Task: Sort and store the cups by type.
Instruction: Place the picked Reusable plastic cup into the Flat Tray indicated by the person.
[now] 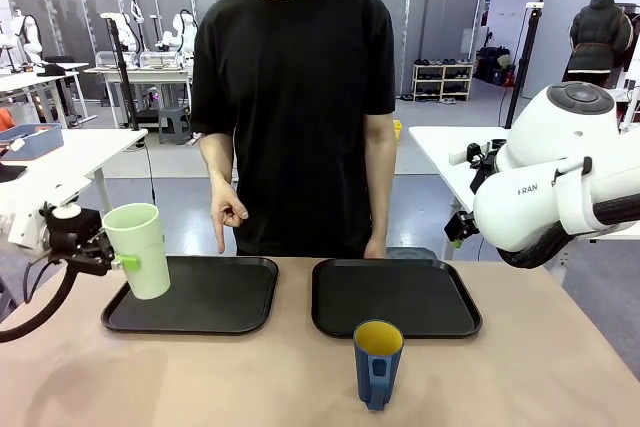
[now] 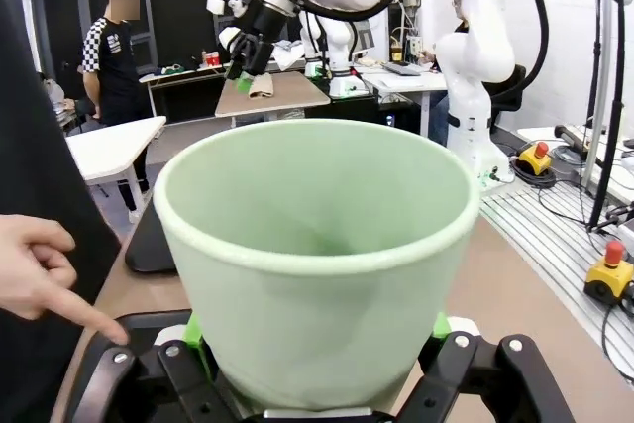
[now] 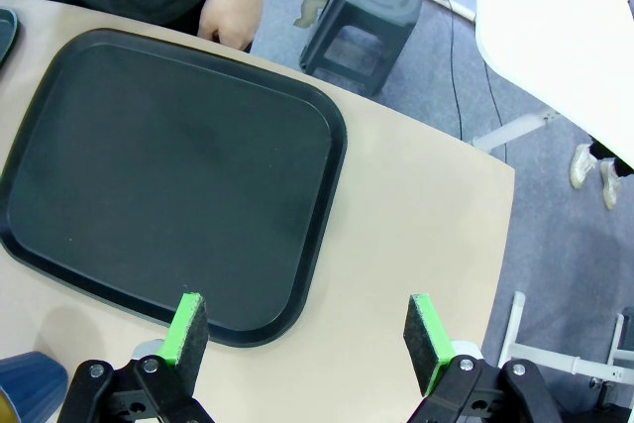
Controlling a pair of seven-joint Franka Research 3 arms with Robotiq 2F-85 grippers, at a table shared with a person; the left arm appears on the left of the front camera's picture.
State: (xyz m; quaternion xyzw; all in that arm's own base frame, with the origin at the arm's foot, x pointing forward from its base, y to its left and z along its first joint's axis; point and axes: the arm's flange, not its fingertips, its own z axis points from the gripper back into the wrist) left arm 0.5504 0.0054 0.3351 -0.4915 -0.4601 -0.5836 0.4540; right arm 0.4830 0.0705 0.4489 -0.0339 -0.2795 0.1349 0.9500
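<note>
Middle of left tray (image 1: 215,299) open, person's pointing hand (image 1: 228,212) above far edge; right tray (image 1: 400,297) open, blue cup (image 1: 378,362) before it.

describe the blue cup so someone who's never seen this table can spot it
On the tan table, find the black right tray. Standing on bare tabletop just in front of it, on the robot's side, is the blue cup. It is tall, dark blue with a yellow inside, unlike the pale green tumbler by the other tray.
</note>
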